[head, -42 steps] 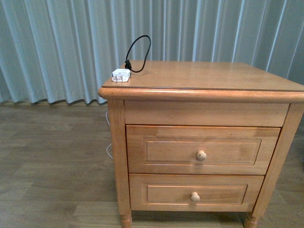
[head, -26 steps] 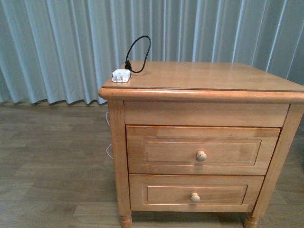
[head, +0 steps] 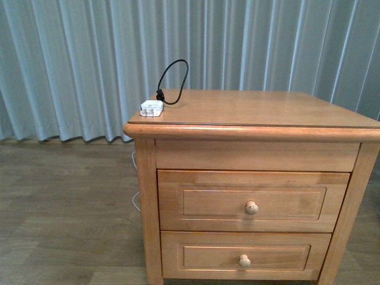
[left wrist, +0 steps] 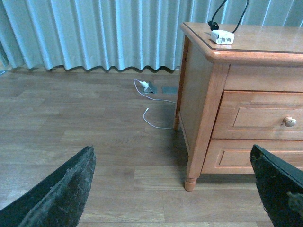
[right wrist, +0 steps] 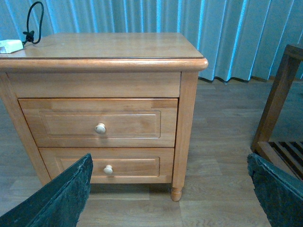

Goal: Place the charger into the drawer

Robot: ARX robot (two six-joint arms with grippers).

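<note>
The white charger block (head: 151,108) lies at the near left corner of the nightstand top (head: 255,110), its black cable (head: 173,80) looped upright behind it. It also shows in the left wrist view (left wrist: 222,36) and the right wrist view (right wrist: 10,46). The taller upper drawer (head: 252,200) with a round pale knob (head: 252,208) is shut; it shows in the right wrist view (right wrist: 99,124) too. Neither arm shows in the front view. My left gripper (left wrist: 175,189) is open above the floor, left of the nightstand. My right gripper (right wrist: 173,189) is open, facing the nightstand's front from a distance.
The shorter lower drawer (head: 244,255) is shut. Pale blue curtains (head: 89,59) hang behind. A white cable and plug (left wrist: 149,94) lie on the wooden floor left of the nightstand. A dark wooden frame (right wrist: 279,109) stands to the nightstand's right.
The nightstand sits lower in the front view now, so the camera has tilted or risen slightly. The charger and drawers have not moved.
</note>
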